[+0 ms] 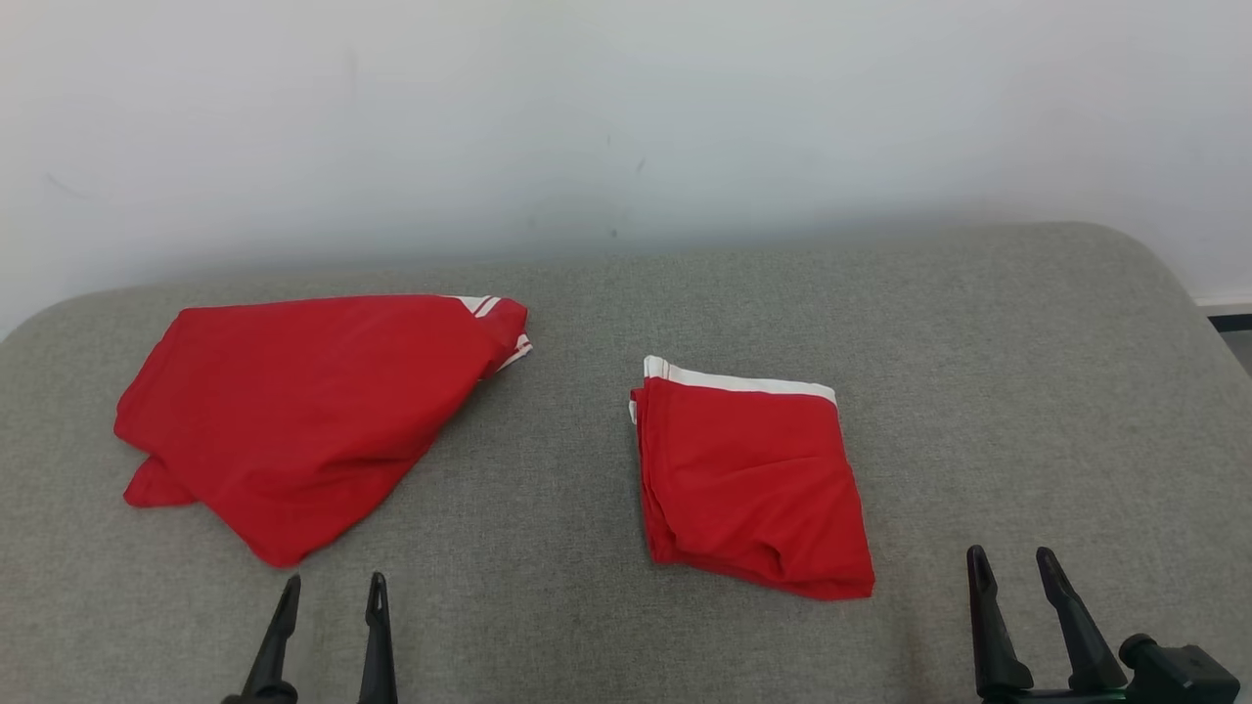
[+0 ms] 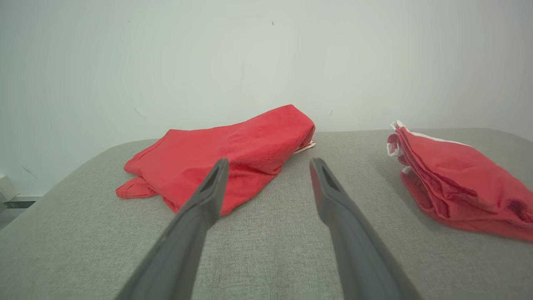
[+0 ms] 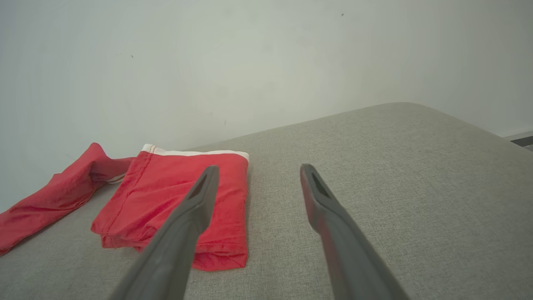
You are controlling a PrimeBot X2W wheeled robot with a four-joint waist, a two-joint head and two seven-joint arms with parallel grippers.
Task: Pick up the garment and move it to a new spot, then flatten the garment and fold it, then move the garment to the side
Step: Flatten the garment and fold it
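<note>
Two red garments are lying on a grey upholstered surface (image 1: 978, 391) that is backing onto a pale wall (image 1: 626, 117).

The folded red garment (image 1: 753, 479) is resting a little right of the surface's centre. It is sitting as a compact stack of layers, with a white band running along its far edge and the layered edges showing on its left side.

The loose red garment (image 1: 303, 411) is lying well apart from it, on the left half of the surface. It is spreading out in an uneven, roughly folded shape, with white striping showing at its far right corner and a small flap sticking out at its near left.

The left gripper (image 1: 335, 579) is hovering at the near edge, just in front of the loose garment's nearest corner and not touching it. Its two dark fingers are standing apart with nothing between them, as the left wrist view (image 2: 269, 161) is also showing.

The right gripper (image 1: 1009, 550) is hovering at the near right, beside the folded garment and clear of it. Its fingers are likewise spread and holding nothing; in the right wrist view (image 3: 258, 166) bare grey fabric is showing between them.
</note>
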